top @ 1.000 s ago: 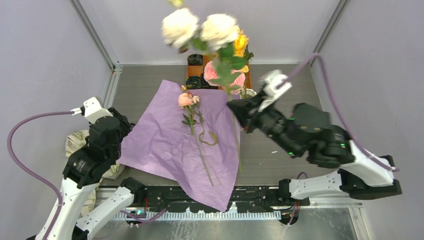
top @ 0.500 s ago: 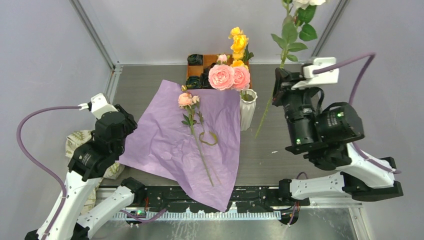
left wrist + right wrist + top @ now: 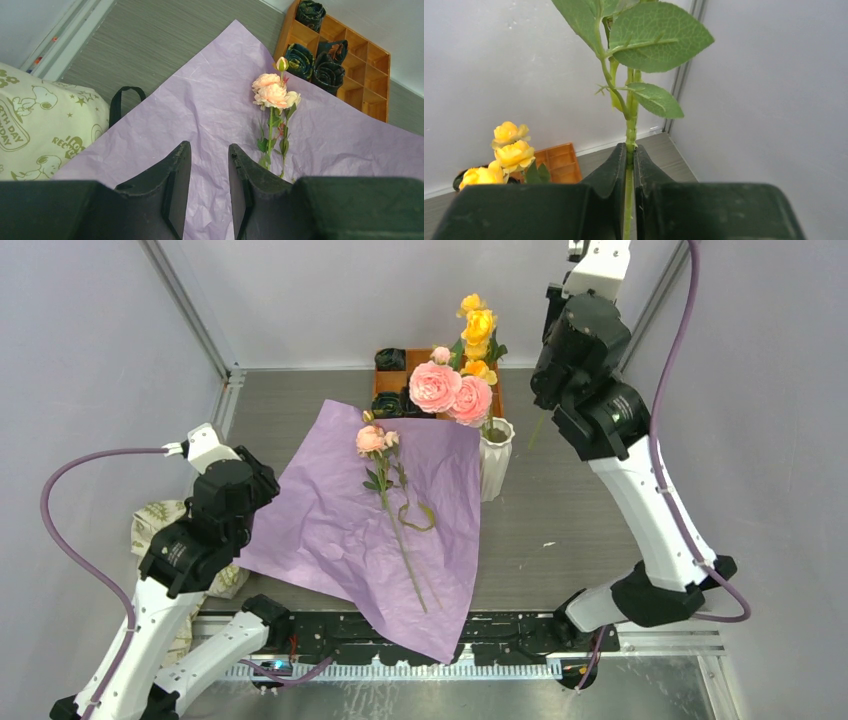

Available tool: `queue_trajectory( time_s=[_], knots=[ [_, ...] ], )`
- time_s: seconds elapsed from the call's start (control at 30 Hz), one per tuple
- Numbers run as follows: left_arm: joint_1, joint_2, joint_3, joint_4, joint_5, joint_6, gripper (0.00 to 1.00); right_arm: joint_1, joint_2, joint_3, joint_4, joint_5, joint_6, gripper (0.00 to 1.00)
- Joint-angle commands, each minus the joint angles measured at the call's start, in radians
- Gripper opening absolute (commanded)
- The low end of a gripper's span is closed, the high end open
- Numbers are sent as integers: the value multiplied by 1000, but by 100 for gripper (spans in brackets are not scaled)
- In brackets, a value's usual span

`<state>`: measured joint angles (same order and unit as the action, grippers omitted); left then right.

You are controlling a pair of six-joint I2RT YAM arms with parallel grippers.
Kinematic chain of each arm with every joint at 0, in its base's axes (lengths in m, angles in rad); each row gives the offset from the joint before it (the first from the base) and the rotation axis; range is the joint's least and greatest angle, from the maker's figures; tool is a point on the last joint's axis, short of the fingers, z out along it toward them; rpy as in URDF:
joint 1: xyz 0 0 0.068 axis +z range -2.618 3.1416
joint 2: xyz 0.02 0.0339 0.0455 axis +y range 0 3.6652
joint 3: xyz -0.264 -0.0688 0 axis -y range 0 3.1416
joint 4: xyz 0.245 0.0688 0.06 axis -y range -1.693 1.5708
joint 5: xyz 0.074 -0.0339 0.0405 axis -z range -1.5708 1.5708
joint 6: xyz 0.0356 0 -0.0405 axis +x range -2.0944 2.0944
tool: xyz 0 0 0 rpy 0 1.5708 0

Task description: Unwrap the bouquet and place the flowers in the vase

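Filling one vase: perhaps six blooms.

- The vase mouth is crowded from above by flowers.
- Bare table is left to its right.
- Space behind is taken by the tray.

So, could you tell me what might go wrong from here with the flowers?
The right gripper pinches only a thin stem with leaves high above; it could swivel or slip on the way down.
The vase is small and already holds leaning pink roses and yellow roses; another stem might knock or tip it.
The left gripper, open over the purple paper, might snag paper when taking the peach flower.
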<state>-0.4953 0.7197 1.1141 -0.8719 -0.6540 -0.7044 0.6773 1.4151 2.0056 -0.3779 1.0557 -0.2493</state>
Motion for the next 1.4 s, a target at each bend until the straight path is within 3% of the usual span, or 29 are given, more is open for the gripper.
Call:
queue_trajectory(
  time_s=[0.0, 0.23, 0.5, 0.93, 1.23, 1.37],
  knots=[
    [4, -7, 1, 51, -19, -3, 35, -90, 42, 94, -113, -230, 179, 1],
    [3, 19, -14, 66, -12, 1, 35, -104, 17, -134, 175, -483, 142, 1],
    [3, 27, -17, 76, -26, 20, 35, -104, -28, -377, 516, -557, 78, 1],
    [3, 84, -23, 111, -13, 25, 35, -105, -49, -328, 539, -601, 18, 1],
    [4, 99, -24, 117, -2, 22, 34, -106, -75, -501, 656, -570, -6, 1],
    [3, 96, -29, 120, -3, 19, 34, -105, -118, -650, 742, -563, 8, 1]
  ],
)
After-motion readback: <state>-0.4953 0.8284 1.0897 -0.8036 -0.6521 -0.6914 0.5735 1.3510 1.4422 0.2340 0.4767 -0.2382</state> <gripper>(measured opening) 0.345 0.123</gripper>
